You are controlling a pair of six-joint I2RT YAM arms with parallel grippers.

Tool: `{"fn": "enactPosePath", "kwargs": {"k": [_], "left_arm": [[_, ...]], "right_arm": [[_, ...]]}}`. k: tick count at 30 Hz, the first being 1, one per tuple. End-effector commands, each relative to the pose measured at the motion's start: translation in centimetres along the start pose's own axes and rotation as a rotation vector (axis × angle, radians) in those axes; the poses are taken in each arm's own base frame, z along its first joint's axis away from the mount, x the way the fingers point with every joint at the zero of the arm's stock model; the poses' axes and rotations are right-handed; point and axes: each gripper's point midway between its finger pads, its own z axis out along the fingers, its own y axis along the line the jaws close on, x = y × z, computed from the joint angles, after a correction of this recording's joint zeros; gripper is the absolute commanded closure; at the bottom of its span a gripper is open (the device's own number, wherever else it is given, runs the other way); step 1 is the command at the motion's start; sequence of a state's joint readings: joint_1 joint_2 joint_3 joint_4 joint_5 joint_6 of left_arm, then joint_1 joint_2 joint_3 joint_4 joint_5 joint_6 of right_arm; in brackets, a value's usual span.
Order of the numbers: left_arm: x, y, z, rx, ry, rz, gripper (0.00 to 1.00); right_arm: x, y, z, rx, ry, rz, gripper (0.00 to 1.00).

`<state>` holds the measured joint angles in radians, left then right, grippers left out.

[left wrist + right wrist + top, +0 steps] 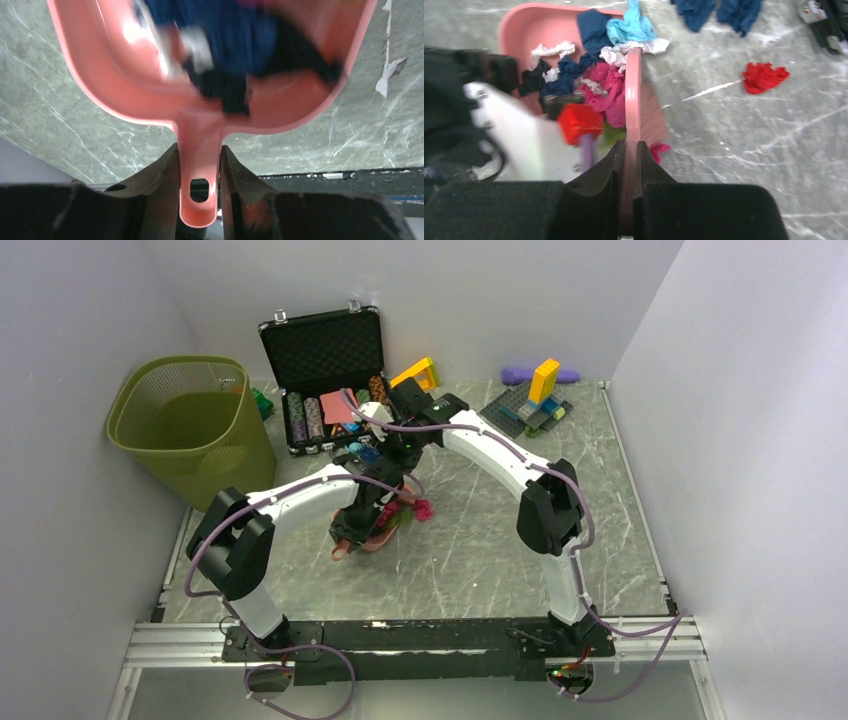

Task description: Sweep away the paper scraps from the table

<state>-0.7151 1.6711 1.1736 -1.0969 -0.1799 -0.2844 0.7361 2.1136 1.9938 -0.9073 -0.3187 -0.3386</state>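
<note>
My left gripper (199, 165) is shut on the handle of a pink dustpan (125, 85), which sits low over the grey-green table (470, 550). Blurred navy, black and white paper scraps (240, 45) lie in the pan. In the right wrist view the pan (519, 30) holds pink, navy, teal and white scraps (601, 87). My right gripper (630, 145) is shut on a thin pink brush (633, 90), held edge-on against the pan's open side. A red scrap (764, 77), navy scraps (719, 10) and a pink scrap (658, 149) lie loose on the table.
A green mesh waste basket (190, 425) stands at the back left. An open black case with poker chips (325, 380) is behind the arms. Toy bricks on a grey plate (535, 400) are at the back right. White walls border the table.
</note>
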Motion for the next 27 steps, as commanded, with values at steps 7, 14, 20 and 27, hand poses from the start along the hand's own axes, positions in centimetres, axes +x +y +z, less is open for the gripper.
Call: {"fn": "enactPosePath", "kwargs": {"k": [7,14,20,27], "left_arm": [[-3.2,0.9,-1.4,-0.045,-0.206,-0.022,1.0],[-3.4,1.4,-3.9,-0.035,-0.333,-0.08,1.0],[-2.6,1.8,-5.4,-0.015,-0.387,-0.119,1.0],[-1.2,2.6,-7.0,-0.02,-0.398,-0.152,1.0]], "right_arm": [[-1.5,3.6,-5.8,-0.147,-0.114,0.113,1.0],[-1.0,-2.1,-11.2,0.114,-0.228,0.304,1.0],[-0.5,-4.1,-16.7,0.28,-0.368,0.4,1.0],[2.2,-5.2,-19.1,0.432,-0.43,0.49,1.0]]}}
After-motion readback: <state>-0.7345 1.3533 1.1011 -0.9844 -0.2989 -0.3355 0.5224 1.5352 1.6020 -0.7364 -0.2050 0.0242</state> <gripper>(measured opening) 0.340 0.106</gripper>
